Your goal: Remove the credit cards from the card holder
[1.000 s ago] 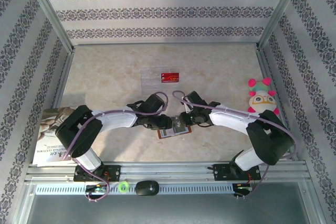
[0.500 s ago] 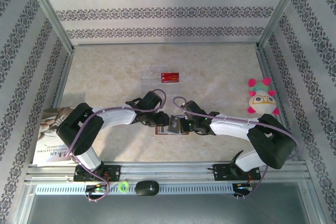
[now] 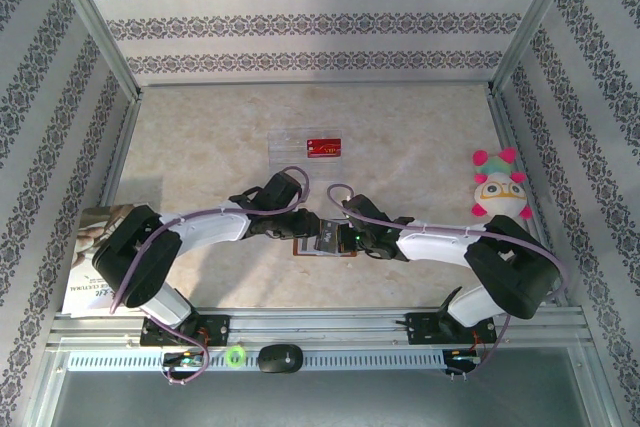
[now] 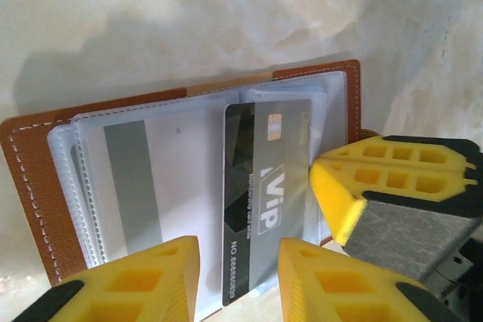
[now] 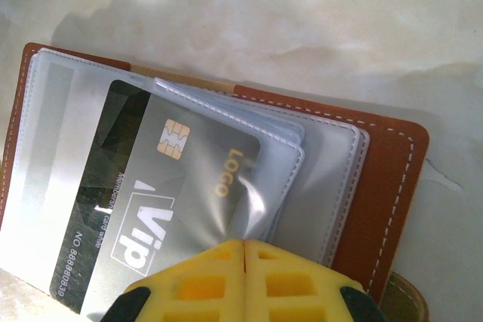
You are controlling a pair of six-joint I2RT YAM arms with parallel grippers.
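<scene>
The brown leather card holder (image 4: 30,179) lies open on the table, its clear sleeves fanned out (image 5: 385,186) (image 3: 300,248). A black card with pale "VIP" print (image 4: 264,186) sticks halfway out of a sleeve (image 5: 151,209). My left gripper (image 4: 239,280) (image 3: 306,233) is open, and the card's free end lies between its yellow fingers. My right gripper (image 5: 243,250) (image 3: 342,239) is shut, its tips pressed on the sleeve edge beside the card. The red card (image 3: 324,147) rests further back on the table.
A clear plastic tray (image 3: 290,147) sits under the red card at the back centre. A plush toy (image 3: 497,187) stands by the right wall. A printed booklet (image 3: 88,257) lies at the front left. Patterned walls enclose the table.
Both arms have shifted over the card holder. The right gripper has slid left onto the sleeves, and the left arm's elbow has dropped towards the left.
</scene>
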